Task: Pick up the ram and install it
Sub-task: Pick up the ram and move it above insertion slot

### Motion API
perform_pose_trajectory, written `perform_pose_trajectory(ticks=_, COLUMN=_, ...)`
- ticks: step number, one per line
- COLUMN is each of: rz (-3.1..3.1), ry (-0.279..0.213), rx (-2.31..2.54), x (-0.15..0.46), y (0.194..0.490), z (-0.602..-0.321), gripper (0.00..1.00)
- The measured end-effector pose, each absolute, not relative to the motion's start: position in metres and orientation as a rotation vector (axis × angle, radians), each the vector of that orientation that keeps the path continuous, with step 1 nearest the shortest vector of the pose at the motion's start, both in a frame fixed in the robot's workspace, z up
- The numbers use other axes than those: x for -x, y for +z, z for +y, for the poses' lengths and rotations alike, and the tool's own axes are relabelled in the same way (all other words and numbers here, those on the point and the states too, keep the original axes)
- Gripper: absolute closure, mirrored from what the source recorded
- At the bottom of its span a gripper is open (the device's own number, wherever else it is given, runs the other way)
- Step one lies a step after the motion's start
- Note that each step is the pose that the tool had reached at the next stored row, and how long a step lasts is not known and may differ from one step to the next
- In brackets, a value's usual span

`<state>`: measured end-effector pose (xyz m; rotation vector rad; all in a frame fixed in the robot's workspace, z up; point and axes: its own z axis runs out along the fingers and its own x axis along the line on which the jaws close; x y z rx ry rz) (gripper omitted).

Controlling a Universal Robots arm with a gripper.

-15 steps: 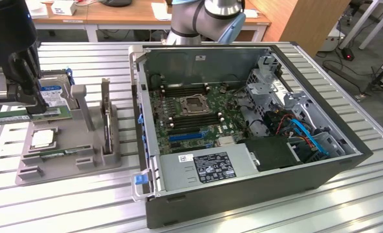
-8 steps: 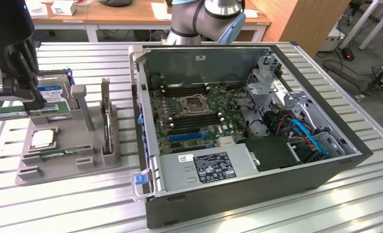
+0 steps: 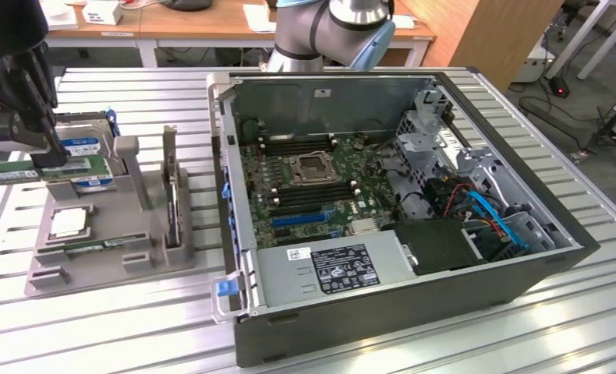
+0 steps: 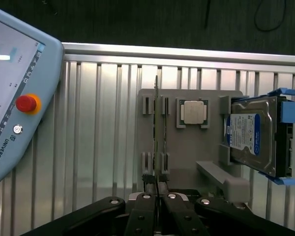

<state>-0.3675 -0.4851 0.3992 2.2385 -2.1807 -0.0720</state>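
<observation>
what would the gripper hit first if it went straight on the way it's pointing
Most likely the grey parts tray: the gripper points down at its slotted section beside the processor chip. The ram it grips would probably touch first; the gap is hard to judge.

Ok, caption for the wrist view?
Jaws shut on the edge-on ram; processor and hard drive sit on the grey holder beyond.

Bright room light, glare on the table [image 3: 100,312] slats (near-white at the exterior view's left), dimmer inside the case [image 3: 329,105].
</observation>
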Motion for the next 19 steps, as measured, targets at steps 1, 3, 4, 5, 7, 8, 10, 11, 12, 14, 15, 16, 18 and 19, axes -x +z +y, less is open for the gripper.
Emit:
perform_pose_trajectory(ticks=1, rz=-2.181, ry=-0.072, rx=-2.239, x=0.368, y=0.401, z=-0.485, gripper=0.89)
perform_pose_trajectory(ticks=3, rz=-2.181, ry=-0.072, rx=-2.239, x=0.368, y=0.406, z=-0.485, gripper=0.89)
perform_pose_trajectory(ticks=4, rz=-2.181, ry=-0.072, rx=-2.239, x=0.368, y=0.408, z=-0.485, gripper=0.89)
perform_pose_trajectory(ticks=5, rz=-2.181, ry=-0.072, rx=-2.239, x=0.368, y=0.411, z=-0.485, gripper=0.89)
perform_pose_trajectory(ticks=7, rz=-2.181, ry=-0.073, rx=-2.239, x=0.368, y=0.416, z=-0.485, gripper=0.89)
perform_pose_trajectory(ticks=8, rz=-2.181, ry=-0.073, rx=-2.239, x=0.368, y=0.418, z=-0.485, gripper=0.89)
perform_pose_trajectory(ticks=10, rz=-2.181, ry=-0.072, rx=-2.239, x=0.368, y=0.422, z=-0.485, gripper=0.89)
perform_pose_trajectory(ticks=11, rz=-2.181, ry=-0.072, rx=-2.239, x=0.368, y=0.424, z=-0.485, gripper=0.89)
perform_pose_trajectory(ticks=12, rz=-2.181, ry=-0.073, rx=-2.239, x=0.368, y=0.426, z=-0.485, gripper=0.89)
perform_pose_trajectory(ticks=14, rz=-2.181, ry=-0.072, rx=-2.239, x=0.368, y=0.43, z=-0.485, gripper=0.89)
perform_pose_trajectory(ticks=15, rz=-2.181, ry=-0.072, rx=-2.239, x=0.368, y=0.432, z=-0.485, gripper=0.89)
perform_pose_trajectory(ticks=16, rz=-2.181, ry=-0.072, rx=-2.239, x=0.368, y=0.432, z=-0.485, gripper=0.89)
perform_pose_trajectory(ticks=18, rz=-2.181, ry=-0.072, rx=-2.239, x=0.368, y=0.432, z=-0.485, gripper=0.89)
perform_pose_trajectory(ticks=19, rz=-2.181, ry=-0.072, rx=-2.239, x=0.367, y=0.432, z=-0.485, gripper=0.89)
